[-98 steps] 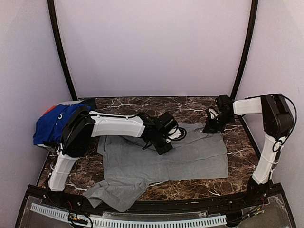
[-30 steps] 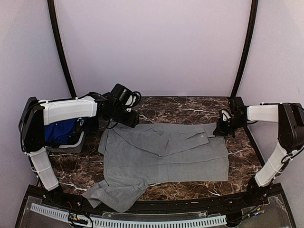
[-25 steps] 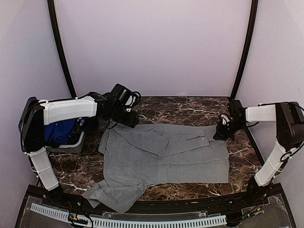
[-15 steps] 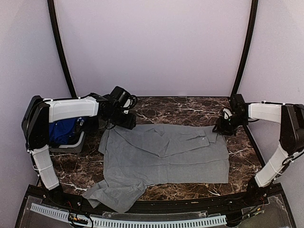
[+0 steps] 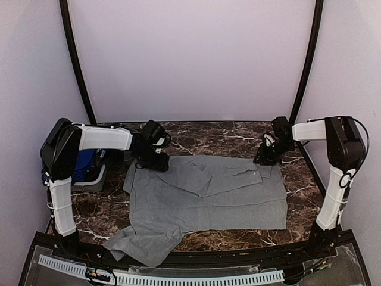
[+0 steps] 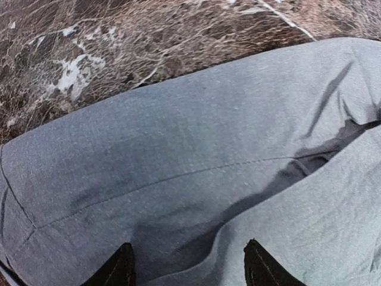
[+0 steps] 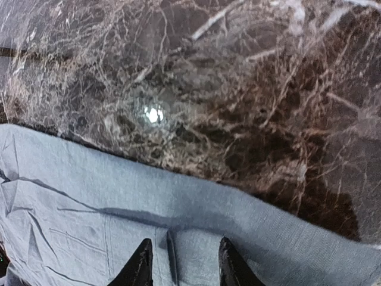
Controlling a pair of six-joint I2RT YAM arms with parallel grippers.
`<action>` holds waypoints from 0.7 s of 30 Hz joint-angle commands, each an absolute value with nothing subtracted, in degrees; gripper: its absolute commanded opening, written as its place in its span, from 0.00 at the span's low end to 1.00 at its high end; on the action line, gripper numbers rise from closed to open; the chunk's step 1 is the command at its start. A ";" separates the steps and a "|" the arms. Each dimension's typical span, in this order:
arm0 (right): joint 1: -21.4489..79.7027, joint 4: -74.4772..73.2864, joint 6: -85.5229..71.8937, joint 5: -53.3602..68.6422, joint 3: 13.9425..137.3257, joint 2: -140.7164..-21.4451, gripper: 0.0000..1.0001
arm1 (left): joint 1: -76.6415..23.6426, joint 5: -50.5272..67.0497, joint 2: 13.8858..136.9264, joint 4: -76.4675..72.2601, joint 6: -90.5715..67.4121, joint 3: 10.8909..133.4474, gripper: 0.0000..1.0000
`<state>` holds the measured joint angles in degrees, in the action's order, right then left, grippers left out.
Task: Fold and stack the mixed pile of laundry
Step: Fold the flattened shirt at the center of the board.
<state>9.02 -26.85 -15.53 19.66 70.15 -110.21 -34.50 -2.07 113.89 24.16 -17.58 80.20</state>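
A grey shirt (image 5: 208, 190) lies spread flat on the marble table (image 5: 226, 134), with one sleeve bunched at the front left. My left gripper (image 5: 156, 162) hangs low over its far left corner. In the left wrist view the left gripper (image 6: 189, 271) is open, with a soft fold of grey cloth (image 6: 178, 155) lying between the fingertips. My right gripper (image 5: 266, 158) is at the shirt's far right corner. In the right wrist view the right gripper (image 7: 186, 265) is open over the shirt's hem (image 7: 89, 208), holding nothing. A royal-blue T-shirt (image 5: 83, 165) sits at the left, partly hidden by the left arm.
A small grey basket (image 5: 89, 180) at the table's left edge holds the blue T-shirt. Black frame posts (image 5: 74, 53) stand at both back corners. Bare marble (image 7: 238, 89) lies beyond the shirt's far edge. A white slatted strip (image 5: 161, 277) runs along the front.
The right gripper has opened and let go of the shirt's far right edge. The left gripper has moved left onto the shirt's far left corner.
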 commanded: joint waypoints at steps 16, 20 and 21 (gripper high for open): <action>8.61 -40.04 -11.19 20.77 110.93 -133.33 0.32 | -26.30 2.89 129.36 27.67 -19.04 99.27 0.58; 8.62 -40.74 -10.92 20.80 114.16 -128.87 0.37 | -24.96 2.42 129.24 32.01 -17.98 105.97 0.58; 8.76 -39.82 -11.25 21.13 112.40 -126.06 0.39 | -25.03 2.31 128.69 32.90 -17.74 106.47 0.59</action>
<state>8.84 -38.54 -11.97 19.75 111.46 -133.60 -26.00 2.24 130.28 26.13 -18.79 101.91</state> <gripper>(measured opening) 0.362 0.581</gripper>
